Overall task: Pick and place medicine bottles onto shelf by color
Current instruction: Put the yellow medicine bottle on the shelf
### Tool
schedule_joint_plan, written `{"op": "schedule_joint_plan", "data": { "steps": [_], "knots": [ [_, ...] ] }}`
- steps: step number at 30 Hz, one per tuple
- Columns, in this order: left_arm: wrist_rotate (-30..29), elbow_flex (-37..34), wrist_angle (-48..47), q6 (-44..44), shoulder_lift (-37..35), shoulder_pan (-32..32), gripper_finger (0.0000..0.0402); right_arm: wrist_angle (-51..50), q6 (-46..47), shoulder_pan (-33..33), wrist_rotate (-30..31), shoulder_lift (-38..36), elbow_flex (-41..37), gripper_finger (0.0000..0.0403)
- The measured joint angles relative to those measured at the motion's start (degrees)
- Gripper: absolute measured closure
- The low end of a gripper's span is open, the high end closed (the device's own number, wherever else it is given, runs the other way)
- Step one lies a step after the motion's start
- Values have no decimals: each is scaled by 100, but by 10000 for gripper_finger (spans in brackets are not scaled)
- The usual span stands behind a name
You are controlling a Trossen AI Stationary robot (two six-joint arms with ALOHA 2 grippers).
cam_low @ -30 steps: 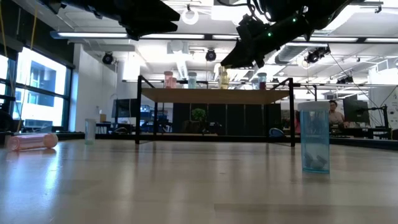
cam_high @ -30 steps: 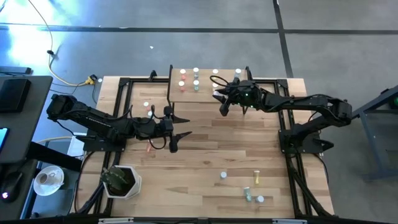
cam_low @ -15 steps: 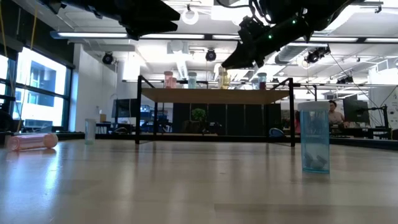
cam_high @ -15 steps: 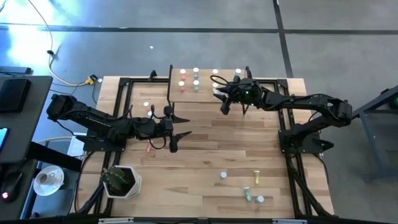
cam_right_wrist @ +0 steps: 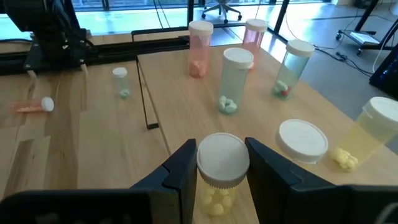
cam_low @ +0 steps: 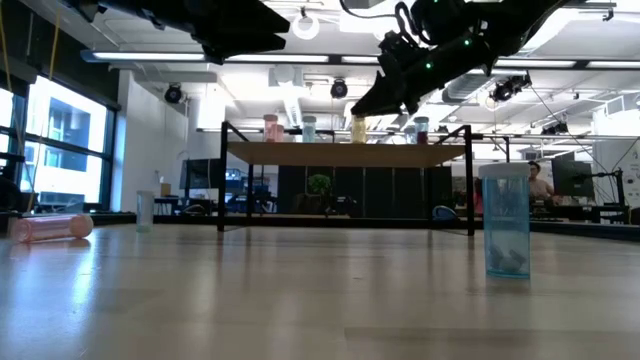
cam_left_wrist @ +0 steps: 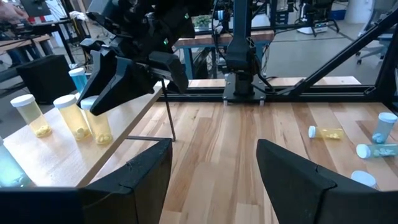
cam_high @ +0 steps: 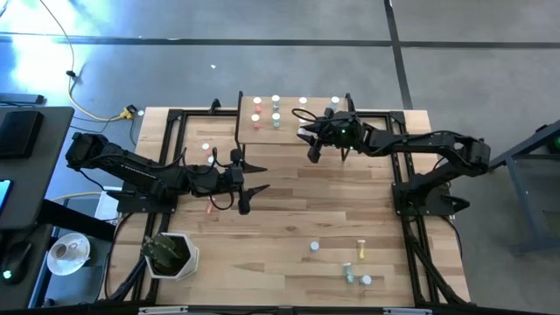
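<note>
The right gripper, fingers clenched on a yellow bottle, should release it upright beside the shelf's other yellow bottles.

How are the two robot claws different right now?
The right gripper is clamped on a yellow bottle over the shelf; the left gripper is open and empty. The right hovers above the shelf's near edge, the left over bare tabletop. Both are dark two-finger claws.
</note>
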Motion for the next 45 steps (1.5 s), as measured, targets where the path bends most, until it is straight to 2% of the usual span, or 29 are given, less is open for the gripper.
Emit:
{"op": "schedule_joint_plan", "data": {
  "steps": [14,45],
  "knots": [
    [-22,2,0,50,0,0,177,-888,-9,-2,247,3,555,299],
    [-21,2,0,49,0,0,177,-803,-11,-242,284,3,542,299]
  ]
}}
